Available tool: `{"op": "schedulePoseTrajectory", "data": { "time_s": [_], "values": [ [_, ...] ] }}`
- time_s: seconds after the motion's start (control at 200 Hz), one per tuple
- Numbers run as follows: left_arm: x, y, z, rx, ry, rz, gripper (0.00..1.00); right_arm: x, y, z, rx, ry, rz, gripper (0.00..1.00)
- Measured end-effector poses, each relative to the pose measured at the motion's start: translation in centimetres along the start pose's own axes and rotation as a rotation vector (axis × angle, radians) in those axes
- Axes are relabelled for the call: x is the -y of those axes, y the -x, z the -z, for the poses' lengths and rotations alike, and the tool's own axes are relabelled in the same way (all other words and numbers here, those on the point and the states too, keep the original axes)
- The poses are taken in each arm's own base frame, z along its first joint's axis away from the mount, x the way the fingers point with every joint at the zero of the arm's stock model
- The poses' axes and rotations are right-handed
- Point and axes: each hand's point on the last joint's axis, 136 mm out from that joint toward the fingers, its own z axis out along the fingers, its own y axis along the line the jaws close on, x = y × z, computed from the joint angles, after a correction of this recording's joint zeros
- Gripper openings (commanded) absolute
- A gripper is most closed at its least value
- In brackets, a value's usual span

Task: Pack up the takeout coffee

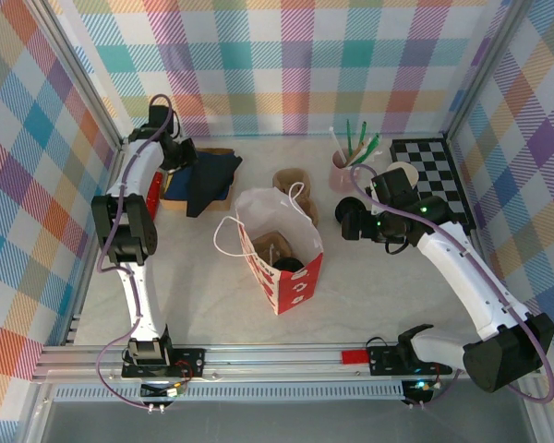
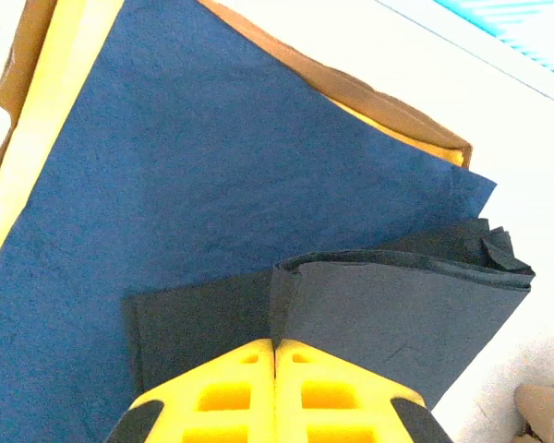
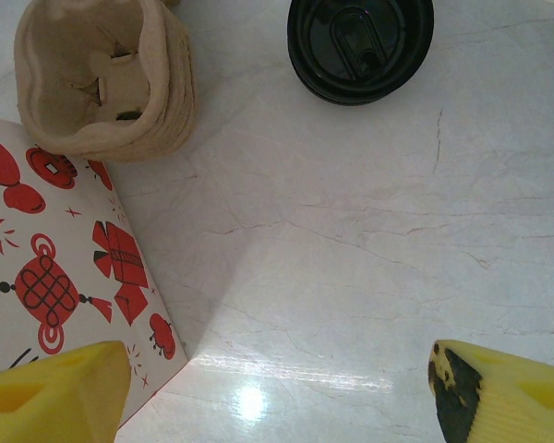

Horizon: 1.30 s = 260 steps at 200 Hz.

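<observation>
The takeout coffee (image 3: 360,44) shows from above as a round black lid, standing on the pale table to the right of a stack of brown pulp cup carriers (image 3: 106,78). My right gripper (image 3: 272,397) hovers over bare table on the near side of it, open wide with nothing between its yellow fingers; it hangs right of the bag (image 1: 351,221). My left gripper (image 2: 275,355) is at the back left, shut with a fold of dark grey napkin (image 2: 397,314) pinched at its tips, over a blue napkin (image 2: 212,166).
A red-and-white paper bag (image 1: 279,254) stands open mid-table with something brown and black inside. A pink cup of straws (image 1: 343,171), a white-rimmed cup (image 1: 403,173) and a checkered mat (image 1: 436,171) sit at the back right. The napkin pile (image 1: 203,180) lies at the back left.
</observation>
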Motion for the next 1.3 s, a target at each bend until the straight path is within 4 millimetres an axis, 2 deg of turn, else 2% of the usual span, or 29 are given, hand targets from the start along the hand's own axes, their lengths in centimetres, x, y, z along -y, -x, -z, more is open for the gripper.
{"op": "schedulePoseTrajectory", "data": {
  "time_s": [0.165,0.355,0.485,0.53,0.655,0.77,0.85,0.955,1.05,1.115,1.206,1.301],
  "values": [
    [-0.9,0.6,-0.2,0.003,0.026,0.011,0.00,0.0,0.0,0.0,0.000,0.000,0.000,0.84],
    [-3.2,1.3,0.1,0.009,0.064,0.047,0.00,0.0,0.0,0.0,0.000,0.000,0.000,0.84],
    [-3.6,1.8,0.0,0.016,0.076,0.052,0.00,-0.1,0.0,0.0,-0.002,0.004,-0.003,0.83],
    [-3.8,1.7,-0.2,0.010,0.081,0.053,0.08,-0.1,-0.1,0.0,-0.003,0.007,-0.004,0.84],
    [-4.1,1.3,-1.1,-0.018,0.091,0.049,0.52,-0.1,-0.1,0.0,-0.003,0.007,-0.007,0.84],
    [-4.3,0.8,-1.3,-0.042,0.101,0.055,0.66,-0.1,-0.1,0.0,-0.003,0.008,-0.007,0.84],
    [-4.3,0.7,-1.2,-0.044,0.108,0.044,0.69,-0.2,-0.1,0.0,-0.004,0.011,-0.007,0.83],
    [-3.7,0.7,-0.9,-0.036,0.118,0.006,0.71,-0.3,-0.1,0.0,-0.006,0.017,-0.007,0.83],
    [-2.3,0.6,-0.1,-0.014,0.135,-0.070,0.75,-0.4,0.0,0.0,-0.004,0.020,-0.008,0.90],
    [-0.4,0.3,0.6,0.005,0.144,-0.147,0.76,-0.6,-0.1,0.0,-0.004,0.028,-0.002,0.95],
    [2.8,-0.5,1.3,0.020,0.142,-0.263,0.75,-1.0,-0.2,0.0,-0.007,0.042,0.008,0.96],
    [5.1,-1.9,1.4,0.010,0.145,-0.361,0.75,-1.4,-0.1,0.1,-0.004,0.057,0.020,0.99]
  ]
}}
